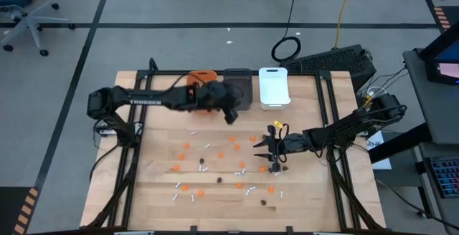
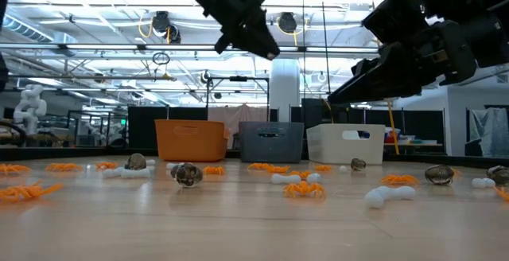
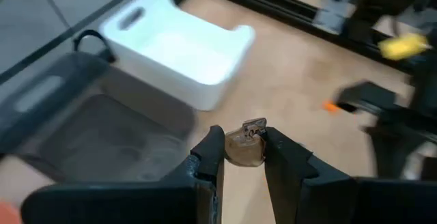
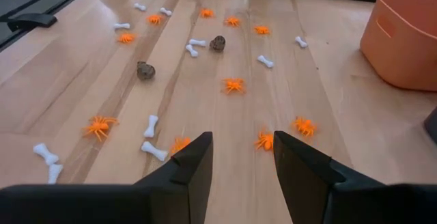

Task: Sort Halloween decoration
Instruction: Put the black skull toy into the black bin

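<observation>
Fingers of the left gripper pinch a small brown-black lump, carried in the air just near of the dark grey bin at the table's far edge. To that bin's right stands the white bin, to its left the orange bin, partly hidden under the left arm in the high view. Right gripper hovers low over the right half of the wooden table, its jaws parted with nothing between them, an orange spider lying on the boards just ahead of its fingertips. Scattered over the middle and near part of the tabletop lie the rest of the pieces: orange spiders, white bones and dark lumps, all apart from the bins
</observation>
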Motion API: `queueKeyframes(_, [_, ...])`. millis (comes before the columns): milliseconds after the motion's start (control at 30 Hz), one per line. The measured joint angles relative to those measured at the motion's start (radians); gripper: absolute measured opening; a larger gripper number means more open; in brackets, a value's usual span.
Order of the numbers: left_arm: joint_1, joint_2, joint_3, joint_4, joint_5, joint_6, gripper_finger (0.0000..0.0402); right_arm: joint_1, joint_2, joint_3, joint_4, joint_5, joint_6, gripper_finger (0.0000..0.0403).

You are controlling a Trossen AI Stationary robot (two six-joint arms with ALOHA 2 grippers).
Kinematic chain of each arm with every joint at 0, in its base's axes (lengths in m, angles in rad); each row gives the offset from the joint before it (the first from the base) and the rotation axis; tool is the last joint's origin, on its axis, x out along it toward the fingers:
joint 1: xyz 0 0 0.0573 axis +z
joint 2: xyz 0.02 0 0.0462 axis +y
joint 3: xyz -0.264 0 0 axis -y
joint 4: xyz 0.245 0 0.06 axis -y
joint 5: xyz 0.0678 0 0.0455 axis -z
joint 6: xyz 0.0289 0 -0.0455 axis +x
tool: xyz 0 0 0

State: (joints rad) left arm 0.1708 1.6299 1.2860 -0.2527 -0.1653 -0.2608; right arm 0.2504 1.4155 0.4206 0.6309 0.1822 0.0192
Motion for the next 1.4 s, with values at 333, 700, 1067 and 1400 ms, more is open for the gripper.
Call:
queueKeyframes(333, [0.202, 0.008, 0.001, -0.002, 0.062, 0.096, 0.0070, 0.000, 0.000, 0.000, -0.011, 0.000, -0.001, 0.0139])
queueKeyframes(700, [0.285, 0.123, 0.001, 0.017, 0.114, 0.147, 0.0070, 0.000, 0.000, 0.000, -0.011, 0.001, 0.004, 0.0139])
queueKeyframes(1067, [0.285, 0.259, 0.001, 0.098, 0.111, 0.144, 0.0070, 0.000, 0.000, 0.000, -0.015, 0.004, 0.015, 0.0139])
queueKeyframes(1400, [0.285, 0.311, 0.001, 0.117, 0.095, 0.139, 0.0070, 0.000, 0.000, -0.001, -0.030, 0.004, 0.015, 0.0139])
